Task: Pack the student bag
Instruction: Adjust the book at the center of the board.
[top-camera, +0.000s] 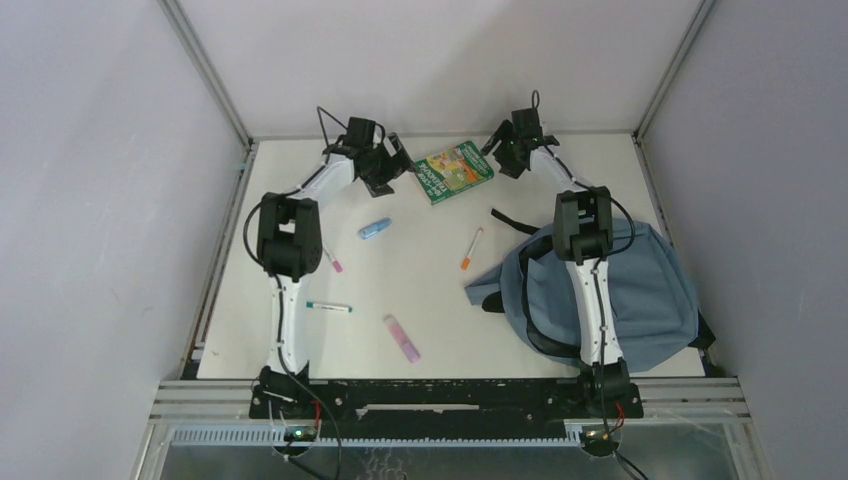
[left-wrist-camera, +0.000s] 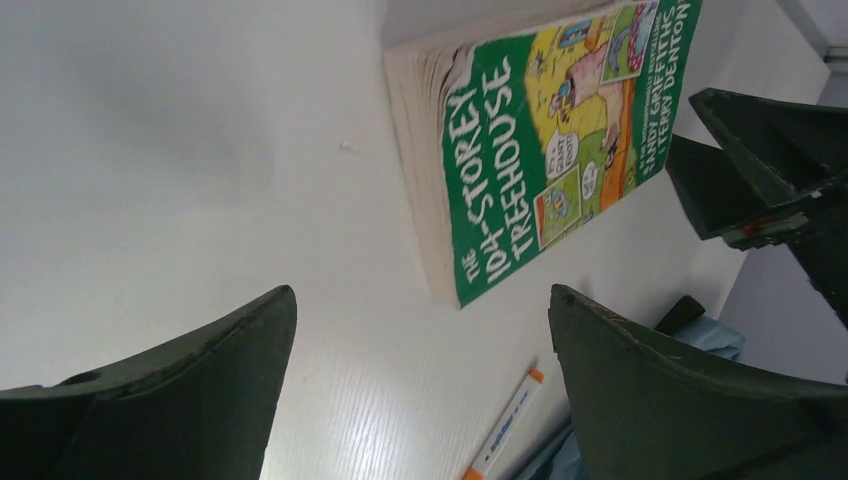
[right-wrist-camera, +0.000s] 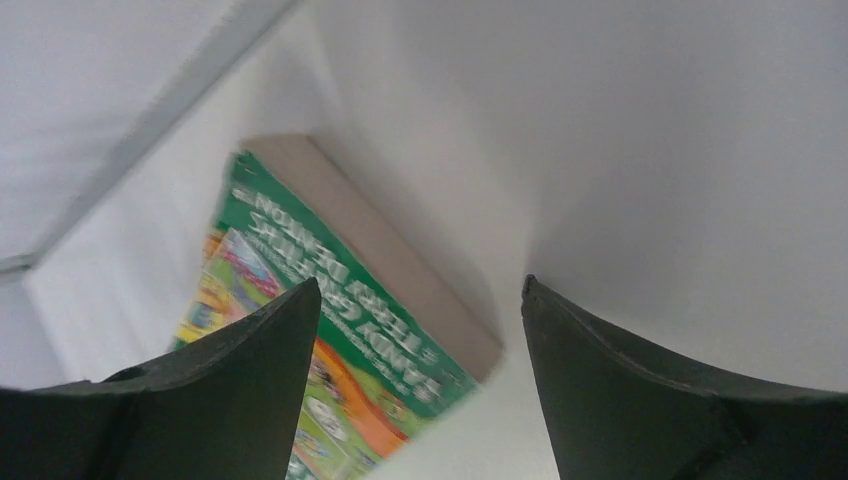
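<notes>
Green paperback, the book (top-camera: 455, 172), lies flat at the far middle of the white table (top-camera: 420, 270), with a gripper at each side of it. The left gripper (top-camera: 401, 165) sits just beside the book's left edge, jaws spread wide with nothing between them. In its wrist view bare tabletop and an orange-capped pen show in the gap. The book's near corner lies ahead of the jaws, and no contact with it shows.

The right gripper (top-camera: 499, 154) is at the book's far right corner. Its jaws also stand well apart and hold nothing. The book's end fills much of the gap in its own view, and the book runs behind the jaw on the left of that view. That view is blurred, so I cannot tell whether the jaw touches the cover.

The bag (top-camera: 625, 290), dusty blue with black straps, lies flat on the near right part of the table. In the top view it is under the right forearm and well apart from the book. One strap (top-camera: 512, 219) trails toward the table's middle.

Loose on the table between the book and the near edge are:
- an orange-capped pen (top-camera: 471, 249), just left of the bag
- a small blue item (top-camera: 375, 229)
- a pink marker (top-camera: 402, 337)
- a green-tipped pen (top-camera: 329, 307)
- a pink-tipped pen (top-camera: 333, 263), beside the left arm
</notes>
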